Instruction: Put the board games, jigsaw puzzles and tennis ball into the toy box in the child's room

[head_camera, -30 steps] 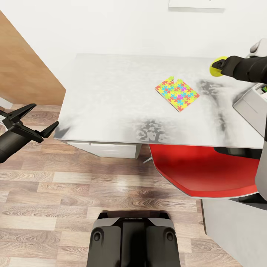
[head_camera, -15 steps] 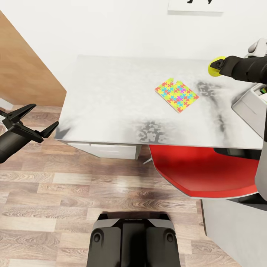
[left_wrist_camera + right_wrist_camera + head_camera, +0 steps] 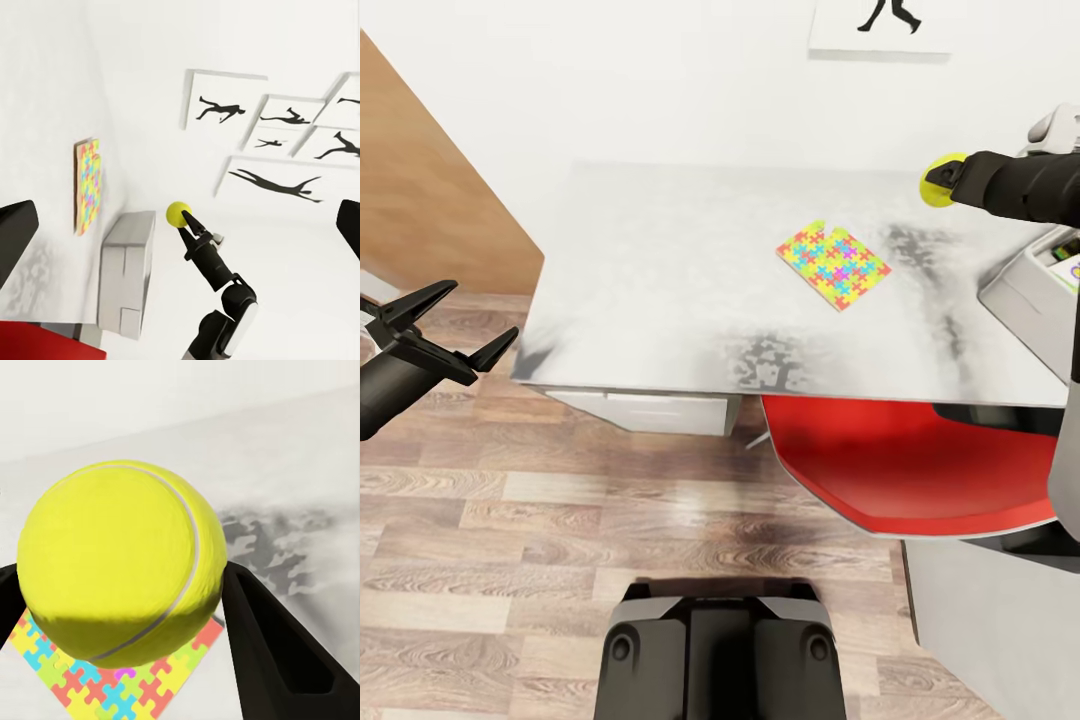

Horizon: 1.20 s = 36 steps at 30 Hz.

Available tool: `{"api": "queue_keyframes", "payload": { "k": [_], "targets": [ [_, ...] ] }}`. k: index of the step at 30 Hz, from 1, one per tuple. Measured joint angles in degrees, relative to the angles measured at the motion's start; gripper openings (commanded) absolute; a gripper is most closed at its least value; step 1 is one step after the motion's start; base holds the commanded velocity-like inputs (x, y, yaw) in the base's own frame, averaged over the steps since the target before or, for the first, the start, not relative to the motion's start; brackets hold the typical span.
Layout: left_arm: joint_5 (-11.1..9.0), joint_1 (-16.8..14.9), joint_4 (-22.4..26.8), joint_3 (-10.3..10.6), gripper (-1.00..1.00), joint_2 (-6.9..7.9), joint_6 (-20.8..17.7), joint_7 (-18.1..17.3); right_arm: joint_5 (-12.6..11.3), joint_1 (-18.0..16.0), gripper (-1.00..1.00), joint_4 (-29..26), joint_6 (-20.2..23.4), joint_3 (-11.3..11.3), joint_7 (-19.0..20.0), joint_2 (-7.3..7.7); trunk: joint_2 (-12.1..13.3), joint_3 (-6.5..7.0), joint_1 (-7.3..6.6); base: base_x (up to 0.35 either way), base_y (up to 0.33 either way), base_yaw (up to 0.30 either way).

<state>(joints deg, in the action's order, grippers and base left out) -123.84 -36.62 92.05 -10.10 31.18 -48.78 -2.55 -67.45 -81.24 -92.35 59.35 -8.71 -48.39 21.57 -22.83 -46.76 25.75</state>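
Your right hand has the tennis ball pinched between its two fingers, held up in the air over the far right part of the worktop, clear of the surface. From the right wrist view the ball is wedged snugly between the dark fingers, with the jigsaw puzzle lying on the marbled top below it. In the left wrist view you can see the same grip from the side: the ball sits at the fingertips of the right hand.

That jigsaw puzzle lies flat near the middle of the worktop, turned at an angle, well apart from the ball. The toy box sits at the right edge of the worktop, only partly in frame, near and below your right arm; something printed shows inside it but I can't tell what.

Your left hand hangs off to the left over the wood floor, fingers spread wide with nothing in them. A red chair is tucked under the front edge of the worktop, and posters of black human silhouettes hang on the wall.
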Motion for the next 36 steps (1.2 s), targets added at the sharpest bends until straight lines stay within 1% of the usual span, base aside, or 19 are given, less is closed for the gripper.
{"api": "queue_keyframes", "payload": {
  "k": [11, 17, 36],
  "targets": [
    [0.02, 0.0, 0.0, 0.0, 1.0, 0.0, 0.0, 0.01, 0.02, 0.16, -1.0, 0.0, 0.06, -0.24, 0.07, -0.08, 0.0, 0.38, 0.0, 0.0, 0.0, 0.0],
    [0.02, 0.0, 0.0, 0.0, 1.0, 0.0, 0.0, 0.05, 0.13, 0.22, -1.0, 0.0, 0.01, -0.39, 1.11, -0.24, 0.0, 0.52, 0.0, 0.0, 0.0, 0.0],
    [0.04, -0.03, 0.0, 0.0, 1.0, 0.0, 0.0, 0.08, 0.22, 0.18, -1.0, 0.0, -0.11, 0.06, 1.21, -0.28, 0.0, 2.15, 0.0, 0.0, 0.0, 0.0]
  ]
}}
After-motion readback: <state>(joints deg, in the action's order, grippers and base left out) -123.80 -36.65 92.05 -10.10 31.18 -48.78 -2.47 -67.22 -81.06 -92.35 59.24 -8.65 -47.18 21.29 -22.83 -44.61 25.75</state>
